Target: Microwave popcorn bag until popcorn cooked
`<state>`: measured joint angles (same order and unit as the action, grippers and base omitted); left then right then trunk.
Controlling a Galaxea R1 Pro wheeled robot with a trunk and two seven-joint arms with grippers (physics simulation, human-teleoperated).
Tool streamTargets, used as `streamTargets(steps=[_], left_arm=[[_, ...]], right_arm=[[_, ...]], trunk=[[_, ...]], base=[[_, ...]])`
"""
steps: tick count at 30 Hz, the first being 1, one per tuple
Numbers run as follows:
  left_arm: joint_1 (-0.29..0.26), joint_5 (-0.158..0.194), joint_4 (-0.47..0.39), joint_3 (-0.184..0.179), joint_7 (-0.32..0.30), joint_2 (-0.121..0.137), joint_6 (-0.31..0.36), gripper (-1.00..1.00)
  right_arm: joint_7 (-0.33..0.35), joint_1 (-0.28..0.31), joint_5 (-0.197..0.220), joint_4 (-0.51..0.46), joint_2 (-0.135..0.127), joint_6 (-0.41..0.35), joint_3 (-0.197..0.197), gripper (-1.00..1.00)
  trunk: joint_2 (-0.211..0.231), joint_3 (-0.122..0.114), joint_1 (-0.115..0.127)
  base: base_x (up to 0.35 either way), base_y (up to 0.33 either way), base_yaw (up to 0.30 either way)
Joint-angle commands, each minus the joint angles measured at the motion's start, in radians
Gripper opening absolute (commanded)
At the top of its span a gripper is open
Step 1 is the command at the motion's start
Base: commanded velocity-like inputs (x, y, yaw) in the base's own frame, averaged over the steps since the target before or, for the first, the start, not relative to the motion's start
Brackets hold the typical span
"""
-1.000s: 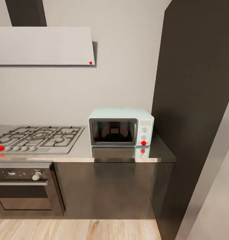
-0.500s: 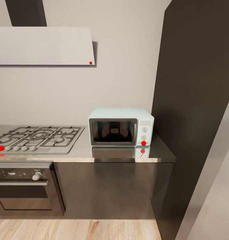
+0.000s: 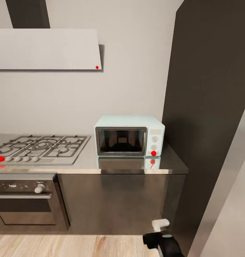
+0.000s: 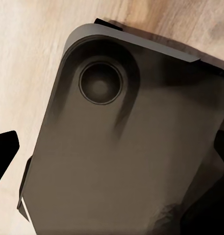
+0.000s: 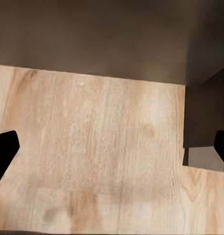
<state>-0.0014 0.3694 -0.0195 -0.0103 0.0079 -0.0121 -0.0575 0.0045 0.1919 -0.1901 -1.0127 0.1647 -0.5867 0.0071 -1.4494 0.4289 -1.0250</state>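
The pale mint-blue microwave (image 3: 129, 135) stands on the light grey countertop (image 3: 90, 162), close to the dark tall cabinet, with its dark glass door closed and a red light (image 3: 153, 153) lit under two white knobs. The popcorn bag and the popcorn are out of view. My left gripper (image 4: 112, 156) is open, its dark fingertips (image 4: 4, 152) wide apart above my own dark grey base plate. My right gripper (image 5: 112, 152) is also open, over wooden floor in front of the cabinet foot. Part of my right arm (image 3: 161, 239) pokes into the head view's lower edge.
A steel gas hob (image 3: 38, 147) with red-marked knobs lies left of the microwave, over a steel oven (image 3: 26, 200). A grey range hood (image 3: 47, 48) hangs above. The tall dark cabinet (image 3: 208, 117) walls off the right side. Wooden floor (image 3: 83, 246) runs along the cabinet fronts.
A piece of my right arm has come up into the bottom of the head view. The kitchen and the camera have stayed still.
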Motion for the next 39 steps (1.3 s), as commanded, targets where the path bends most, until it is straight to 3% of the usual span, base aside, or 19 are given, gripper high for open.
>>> streamTargets(steps=[1, 3, 4, 6, 9, 10, 12, 14, 19, 24, 26, 30, 34, 39], left_arm=[[0.000, 0.005, 0.000, -0.002, 0.000, 0.001, -0.002, 1.00], [0.000, 0.005, 0.000, -0.002, 0.000, 0.001, -0.002, 1.00], [0.000, 0.005, -0.001, -0.003, 0.000, 0.001, -0.002, 1.00], [0.000, 0.005, -0.002, -0.002, 0.000, 0.001, -0.003, 1.00], [0.000, 0.004, -0.002, -0.005, 0.000, 0.001, -0.004, 1.00], [0.000, 0.004, -0.002, -0.005, 0.000, 0.001, -0.004, 1.00], [0.000, 0.003, -0.002, -0.004, 0.000, 0.001, -0.004, 1.00], [0.001, 0.003, -0.002, -0.004, 0.000, 0.001, -0.004, 1.00], [0.000, 0.002, -0.002, -0.004, 0.000, 0.000, -0.004, 1.00], [0.001, 0.002, -0.002, -0.003, 0.000, 0.000, -0.004, 1.00], [0.001, 0.002, -0.002, -0.002, 0.000, 0.000, -0.004, 1.00], [0.001, 0.004, -0.002, 0.000, 0.000, 0.000, -0.003, 1.00], [0.000, 0.005, -0.002, 0.000, -0.008, 0.000, -0.002, 1.00], [0.001, 0.005, -0.002, 0.000, -0.009, 0.000, -0.002, 1.00]], right_arm=[[0.002, 0.062, -0.012, -0.009, 0.010, -0.018, 0.005, 1.00], [0.003, 0.126, -0.014, -0.015, 0.010, -0.058, 0.011, 1.00], [0.003, 0.181, -0.015, -0.031, 0.010, -0.114, 0.013, 1.00], [0.002, 0.235, -0.015, -0.086, 0.010, -0.193, 0.014, 1.00], [0.001, 0.275, -0.015, -0.325, 0.010, -0.422, 0.014, 1.00], [0.002, 0.277, -0.016, -0.364, 0.010, -0.460, 0.014, 1.00], [0.001, 0.282, -0.017, -0.445, 0.010, -0.460, 0.015, 1.00], [0.000, 0.329, -0.017, -0.490, 0.010, -0.460, 0.015, 1.00], [-0.005, 0.477, -0.019, -0.500, 0.010, -0.460, 0.013, 1.00], [-0.044, 0.538, -0.012, -0.491, 0.010, -0.460, 0.010, 1.00], [-0.089, 0.540, -0.008, -0.475, 0.010, -0.309, 0.012, 1.00], [-0.126, 0.533, -0.007, -0.336, 0.010, -0.163, 0.014, 1.00], [-0.128, 0.533, -0.008, -0.252, 0.010, -0.077, 0.014, 1.00], [-0.123, 0.533, -0.009, -0.237, 0.010, -0.071, 0.014, 1.00]], trunk=[[-0.001, 0.001, 0.000], [-0.001, 0.001, 0.000], [-0.001, 0.001, 0.000], [-0.001, 0.001, 0.000], [-0.001, 0.001, 0.000], [-0.001, 0.001, 0.000], [-0.001, 0.001, 0.000], [-0.001, 0.001, 0.000], [-0.001, 0.001, 0.000], [-0.001, 0.001, 0.000], [-0.001, 0.001, 0.000], [-0.001, 0.001, 0.000], [-0.001, 0.001, 0.000], [-0.001, 0.001, 0.000]], base=[[0.000, 0.000, 0.000], [0.000, 0.000, 0.000], [0.000, 0.000, 0.000], [0.000, 0.000, 0.000], [0.000, 0.000, 0.000], [0.000, 0.000, 0.000], [0.000, 0.000, 0.000], [0.000, 0.000, 0.000], [0.000, 0.000, 0.000], [0.000, 0.000, 0.000], [0.000, 0.000, 0.000], [0.000, 0.000, 0.000], [0.000, 0.000, 0.000], [0.000, 0.000, 0.000]])
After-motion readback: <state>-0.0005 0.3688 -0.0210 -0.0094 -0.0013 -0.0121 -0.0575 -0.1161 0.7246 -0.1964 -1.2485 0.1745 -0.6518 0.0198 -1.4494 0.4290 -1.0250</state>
